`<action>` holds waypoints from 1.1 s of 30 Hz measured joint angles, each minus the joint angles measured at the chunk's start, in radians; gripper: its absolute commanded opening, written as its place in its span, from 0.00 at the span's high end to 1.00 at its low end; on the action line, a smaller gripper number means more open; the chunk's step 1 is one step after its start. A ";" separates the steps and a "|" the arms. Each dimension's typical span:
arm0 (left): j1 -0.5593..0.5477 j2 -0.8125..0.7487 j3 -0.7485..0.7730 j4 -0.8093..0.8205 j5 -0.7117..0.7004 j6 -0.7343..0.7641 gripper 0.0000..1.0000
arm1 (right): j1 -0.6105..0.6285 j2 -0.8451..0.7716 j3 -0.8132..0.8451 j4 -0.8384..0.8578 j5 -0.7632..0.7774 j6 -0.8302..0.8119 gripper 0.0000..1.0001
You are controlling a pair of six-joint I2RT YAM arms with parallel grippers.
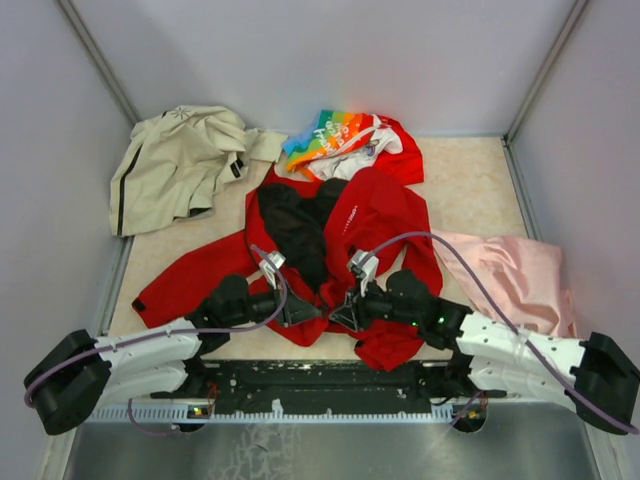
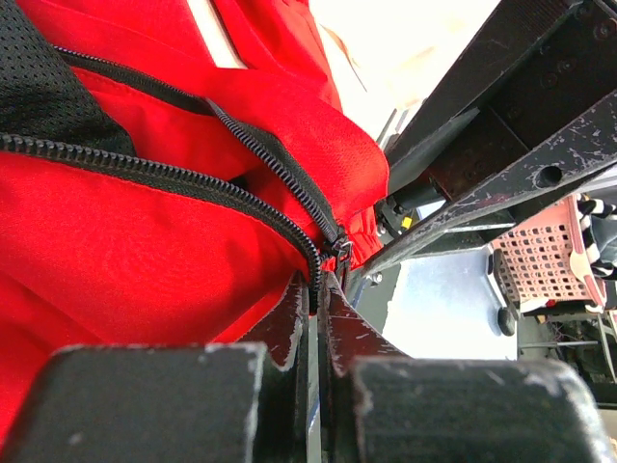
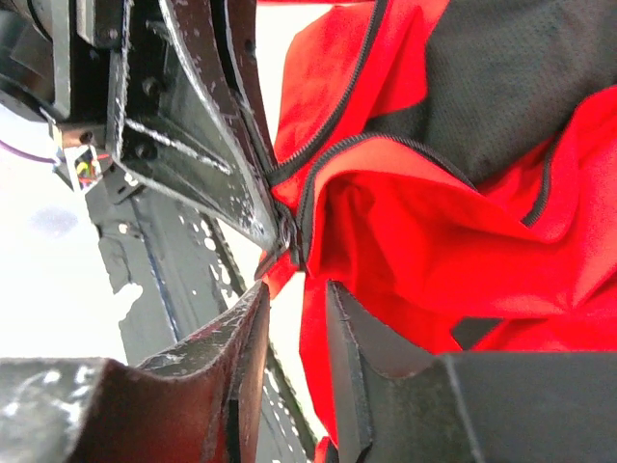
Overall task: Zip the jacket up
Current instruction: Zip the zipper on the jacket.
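So the red jacket (image 1: 380,215) is lying open in the middle of the table (image 1: 470,180), black lining (image 1: 295,230) facing up, one sleeve stretched out toward the left. Its bottom hem sits at the near edge, right in front of the arm bases. Both arms meet at that hem, tips almost nose to nose.

Left gripper (image 2: 315,289) has its jaws squeezed down to a sliver, pinching the jacket right at the bottom end of the zipper (image 2: 145,172) – the two dark rows of teeth run down across the red fabric and come together just above its fingertips.

Right gripper (image 3: 297,294) is just beside it, jaws narrow too, with a bit of red hem showing in the slot between them. Honestly can't tell from the wrist view whether it's actually clamping the cloth or just sitting around it.

Other stuff on the table: a beige jacket (image 1: 175,160) crumpled in the far left corner, a rainbow-print garment (image 1: 335,135) touching the red jacket's collar end, and a pink garment (image 1: 510,270) on the right – near the right arm.
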 measured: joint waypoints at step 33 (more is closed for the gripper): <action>0.000 -0.010 0.000 0.005 0.013 -0.004 1.00 | 0.435 0.023 0.090 -0.138 0.442 -0.891 0.63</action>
